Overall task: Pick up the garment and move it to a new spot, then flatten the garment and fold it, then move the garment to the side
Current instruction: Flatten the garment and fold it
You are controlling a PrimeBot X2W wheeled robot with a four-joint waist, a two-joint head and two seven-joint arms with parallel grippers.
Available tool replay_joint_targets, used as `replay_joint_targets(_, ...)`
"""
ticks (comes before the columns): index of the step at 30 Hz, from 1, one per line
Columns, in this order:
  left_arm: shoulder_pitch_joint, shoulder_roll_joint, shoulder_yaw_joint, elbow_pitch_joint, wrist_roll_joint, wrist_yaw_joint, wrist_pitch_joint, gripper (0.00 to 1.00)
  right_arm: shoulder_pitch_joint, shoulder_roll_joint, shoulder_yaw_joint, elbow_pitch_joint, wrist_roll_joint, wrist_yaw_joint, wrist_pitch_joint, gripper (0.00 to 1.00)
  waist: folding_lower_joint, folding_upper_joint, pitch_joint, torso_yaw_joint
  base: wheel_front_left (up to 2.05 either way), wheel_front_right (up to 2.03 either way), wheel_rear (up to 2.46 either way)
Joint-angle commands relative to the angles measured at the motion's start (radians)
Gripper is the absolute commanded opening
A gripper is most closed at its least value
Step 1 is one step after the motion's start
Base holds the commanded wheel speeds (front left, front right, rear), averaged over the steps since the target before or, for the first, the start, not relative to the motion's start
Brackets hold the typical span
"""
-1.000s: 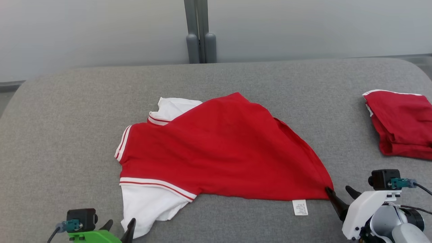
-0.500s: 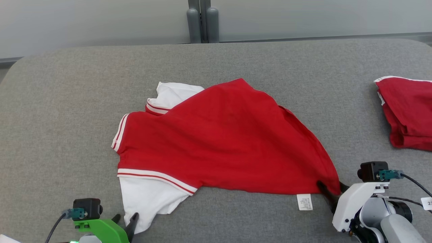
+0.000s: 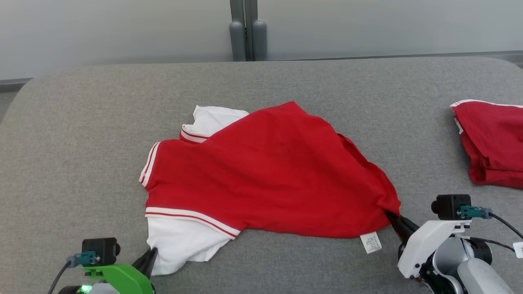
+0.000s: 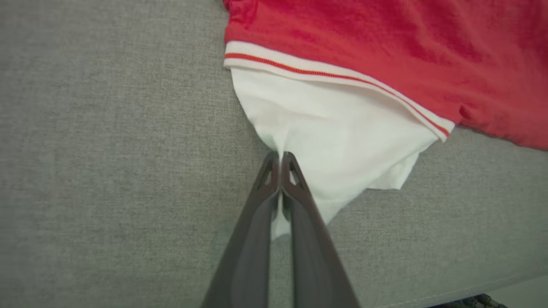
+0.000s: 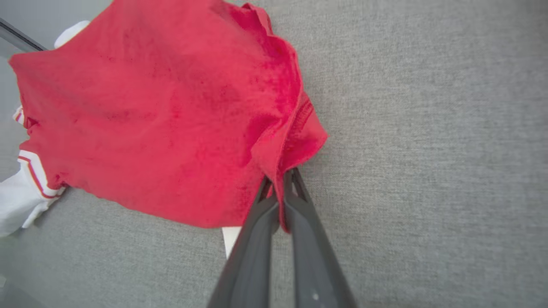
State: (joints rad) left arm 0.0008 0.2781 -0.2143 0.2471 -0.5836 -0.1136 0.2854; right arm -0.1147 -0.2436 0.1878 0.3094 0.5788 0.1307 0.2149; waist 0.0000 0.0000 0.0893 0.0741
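Since half a second ago the head camera has shifted. Discounting that, the red hem corner of the garment (image 3: 269,175) has bunched toward the right gripper (image 3: 390,214), and the care label (image 3: 371,242) now lies tilted.

The garment lies at the middle of the grey table (image 3: 81,122), partly spread and not yet flat. The left gripper (image 4: 280,156), at the table's near edge, has its fingers pressed together on the tip of the white sleeve (image 3: 179,249). The right gripper, also at the near edge, is closed on the red corner. It probably pinches more than one layer, though the folds hide this.

Material: thin, soft knit, red body, white sleeves, with ribbed striped trim. I judge it light and limp. It will sag and drag on the coarse woven table cover, so the corner holds are sound, and even tension between them should be needed to flatten it. A second, folded red piece (image 3: 494,143) lies at the table's right edge.
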Motion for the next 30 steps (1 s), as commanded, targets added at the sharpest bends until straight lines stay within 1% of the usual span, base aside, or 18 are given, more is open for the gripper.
replay_joint_targets(1,0.008,0.013,0.009,-0.021,0.002,0.008,-0.016,0.00,0.006,-0.010,0.003,-0.017,0.014,0.000,-0.016,0.00,0.0000,0.0000,-0.007,-0.004,0.00,0.00,0.00)
replay_joint_targets(5,0.000,0.014,0.021,-0.085,0.003,0.009,-0.051,0.00,-0.005,-0.017,0.020,-0.072,0.050,0.000,-0.057,0.00,0.0000,0.0000,-0.009,-0.009,0.00,0.00,0.00)
replay_joint_targets(8,-0.031,0.013,0.034,-0.131,-0.011,0.006,-0.071,0.00,-0.032,-0.025,0.031,-0.113,0.082,0.000,-0.084,0.00,0.0000,0.0000,0.010,-0.011,0.00,0.00,0.00)
replay_joint_targets(12,-0.131,0.045,0.032,-0.149,0.005,-0.002,-0.080,0.00,-0.119,-0.047,0.061,-0.152,0.120,0.000,-0.100,0.00,0.0000,0.0000,0.074,-0.014,0.00,0.00,0.00)
replay_joint_targets(16,-0.309,0.083,0.028,-0.125,0.013,-0.010,-0.086,0.00,-0.276,-0.079,0.083,-0.147,0.142,0.000,-0.112,0.00,0.0000,0.0000,0.153,-0.011,0.00,0.00,0.00)
replay_joint_targets(20,-0.530,0.105,0.004,-0.061,0.004,-0.016,-0.080,0.00,-0.478,-0.129,0.123,-0.119,0.147,0.000,-0.095,0.00,0.0000,0.0000,0.229,0.001,0.00,0.00,0.00)
replay_joint_targets(25,-0.823,0.138,-0.067,0.056,-0.002,-0.017,-0.078,0.00,-0.743,-0.160,0.167,-0.038,0.192,0.000,-0.085,0.00,0.0000,0.0000,0.313,0.010,0.00,0.00,0.00)
replay_joint_targets(30,-1.092,0.160,-0.137,0.167,-0.020,-0.018,-0.118,0.00,-0.989,-0.181,0.208,0.060,0.240,0.000,-0.096,0.00,0.0000,0.0000,0.390,0.025,0.00,0.00,0.00)
